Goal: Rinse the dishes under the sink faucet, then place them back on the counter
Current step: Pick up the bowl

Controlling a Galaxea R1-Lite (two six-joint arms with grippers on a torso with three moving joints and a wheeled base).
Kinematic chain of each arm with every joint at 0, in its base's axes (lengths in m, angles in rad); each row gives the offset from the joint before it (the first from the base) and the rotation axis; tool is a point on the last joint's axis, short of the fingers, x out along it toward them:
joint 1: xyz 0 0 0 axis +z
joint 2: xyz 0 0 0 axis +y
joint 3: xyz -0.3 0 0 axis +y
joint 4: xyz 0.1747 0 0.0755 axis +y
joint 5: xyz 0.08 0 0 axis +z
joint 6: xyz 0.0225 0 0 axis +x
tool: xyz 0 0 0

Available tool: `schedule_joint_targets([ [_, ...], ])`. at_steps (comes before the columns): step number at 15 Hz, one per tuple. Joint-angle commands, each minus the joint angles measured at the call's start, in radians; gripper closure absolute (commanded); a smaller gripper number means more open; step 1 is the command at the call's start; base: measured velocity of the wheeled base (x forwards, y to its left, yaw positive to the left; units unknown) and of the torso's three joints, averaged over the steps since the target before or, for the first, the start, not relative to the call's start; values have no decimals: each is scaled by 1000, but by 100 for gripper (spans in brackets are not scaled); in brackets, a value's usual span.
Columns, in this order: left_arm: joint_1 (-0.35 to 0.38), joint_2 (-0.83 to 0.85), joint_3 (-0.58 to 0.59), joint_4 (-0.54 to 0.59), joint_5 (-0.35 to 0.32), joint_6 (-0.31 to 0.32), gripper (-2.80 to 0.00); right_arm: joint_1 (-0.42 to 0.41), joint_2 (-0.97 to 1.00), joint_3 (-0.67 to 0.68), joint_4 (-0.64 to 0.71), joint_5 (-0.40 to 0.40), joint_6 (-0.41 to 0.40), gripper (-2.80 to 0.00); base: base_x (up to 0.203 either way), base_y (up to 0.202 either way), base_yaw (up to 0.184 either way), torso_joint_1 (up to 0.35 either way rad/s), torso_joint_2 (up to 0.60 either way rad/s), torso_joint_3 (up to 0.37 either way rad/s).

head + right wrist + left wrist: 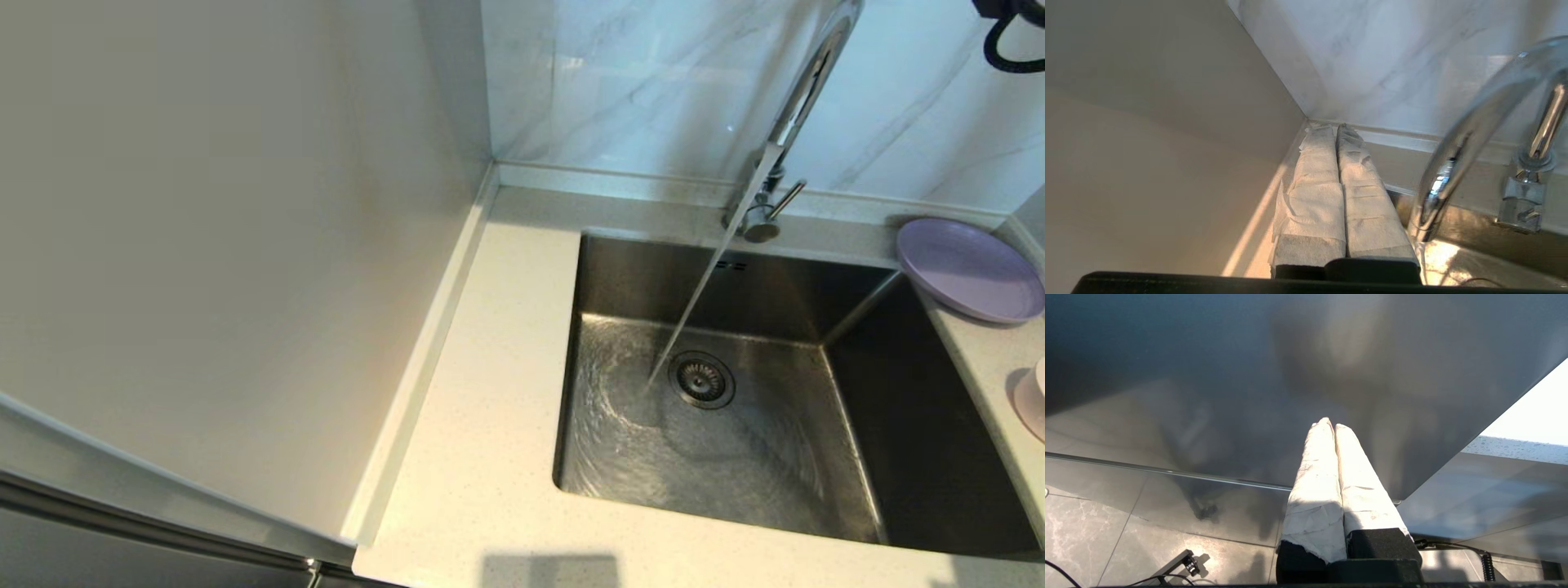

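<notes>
Water ran from the gooseneck faucet into the steel sink. Right of the sink, on the counter, sat the lavender plate and pink bowl: likely light, stiff, slippery; best pinched at the rim. The right gripper hung beside the faucet, fingers pressed together, empty; the left gripper was likewise closed, well away.

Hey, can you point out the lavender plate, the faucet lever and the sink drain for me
lavender plate (971,269): head view, on the middle of its shallow face.
faucet lever (787,198): head view, midway along the thin rod beside the tap base.
sink drain (701,380): head view, on the round strainer's centre.
</notes>
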Motion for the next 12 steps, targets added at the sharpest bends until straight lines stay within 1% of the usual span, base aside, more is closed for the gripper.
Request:
schedule_joint_targets([
  [1,0,0,0,0,0,0,0,71,23,-2,3,-59,-17,0,0,0,0,0,0,0],
  [2,0,0,0,0,0,0,0,82,35,1,11,-89,-22,0,0,0,0,0,0,0],
  [5,0,0,0,0,0,0,0,82,56,1,5,-123,-48,0,0,0,0,0,0,0],
  [6,0,0,0,0,0,0,0,79,53,-2,3,-138,-55,0,0,0,0,0,0,0],
  [7,0,0,0,0,-1,0,0,55,43,-3,8,-148,-56,0,0,0,0,0,0,0],
  [9,0,0,0,0,0,0,0,-29,5,-2,26,-190,-60,0,0,0,0,0,0,0],
  [11,0,0,0,0,0,0,0,-170,-12,-2,43,-212,-60,0,0,0,0,0,0,0],
  [12,0,0,0,0,0,0,0,-254,-15,1,48,-215,-61,0,0,0,0,0,0,0],
])
